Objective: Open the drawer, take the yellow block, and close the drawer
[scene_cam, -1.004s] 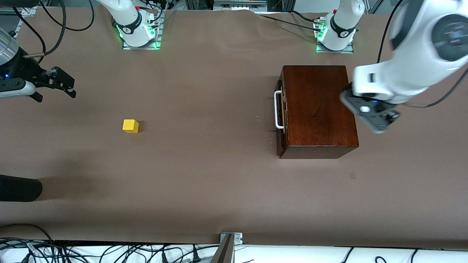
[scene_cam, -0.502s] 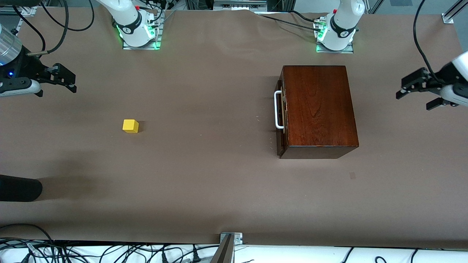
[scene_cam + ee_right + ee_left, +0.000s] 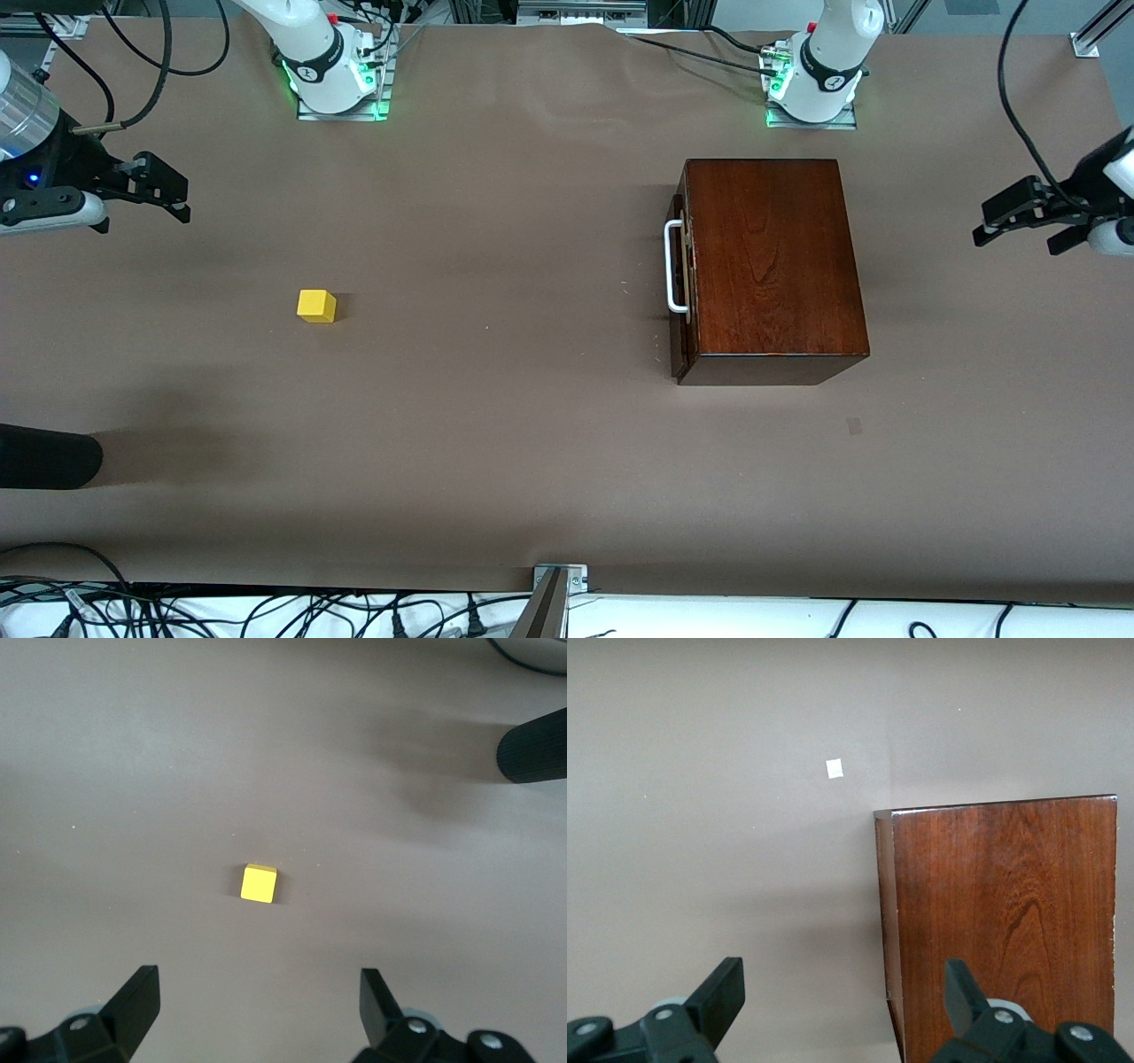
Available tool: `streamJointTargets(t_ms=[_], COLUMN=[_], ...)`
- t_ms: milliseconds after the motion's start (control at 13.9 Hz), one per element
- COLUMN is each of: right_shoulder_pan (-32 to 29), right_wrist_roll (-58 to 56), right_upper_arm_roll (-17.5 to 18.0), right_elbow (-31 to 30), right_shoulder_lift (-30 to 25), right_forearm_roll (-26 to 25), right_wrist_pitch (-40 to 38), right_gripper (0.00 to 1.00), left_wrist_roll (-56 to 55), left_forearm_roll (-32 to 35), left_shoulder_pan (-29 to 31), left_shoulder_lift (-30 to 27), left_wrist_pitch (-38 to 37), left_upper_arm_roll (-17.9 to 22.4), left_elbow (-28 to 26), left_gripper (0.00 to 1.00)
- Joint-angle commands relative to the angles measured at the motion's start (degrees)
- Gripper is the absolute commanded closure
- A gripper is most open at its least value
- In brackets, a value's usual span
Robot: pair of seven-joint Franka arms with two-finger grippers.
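While hanging over bare table [image 3: 496, 425] at its own end, right claw [image 3: 164, 199] gapes wide, empty. Yellow block [image 3: 316, 306] sits on table, well apart from shut drawer [image 3: 682, 270]. Left claw [image 3: 1019, 217] wide open, empty, over its end.

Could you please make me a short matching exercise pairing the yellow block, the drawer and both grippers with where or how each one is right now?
Things:
1. yellow block
2. drawer
3. left gripper
4. right gripper

States:
A. open, over bare table at the right arm's end
B. pushed shut in the wooden box, white handle showing
C. lying free on the table, out of the box
D. open, over bare table at the left arm's end, beside the box

Pairs: 1-C, 2-B, 3-D, 4-A
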Motion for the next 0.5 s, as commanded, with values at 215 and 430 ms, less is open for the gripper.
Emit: streamJointTargets(t_ms=[215,430], right_shoulder_pan=[0.0,-0.1], right_wrist_roll=[0.9,0.9], right_upper_arm_roll=[0.2,0.1], right_elbow=[1.4,1.5], right_shoulder_lift=[0.1,0.1], right_forearm_roll=[1.9,3.7], right_wrist_pitch=[-1.6,-1.3], right_gripper=[0.00,0.00], left_wrist_roll=[-1.3,-1.2], left_forearm_roll=[2.3,2.3], left_shoulder_pan=[0.0,-0.8], left_shoulder_lift=[-1.9,-2.0], left_wrist_pitch=[1.2,0.8], left_upper_arm_roll=[-1.3,-1.3], left_elbow=[-3.2,-3.9], left_gripper=[0.00,0.00])
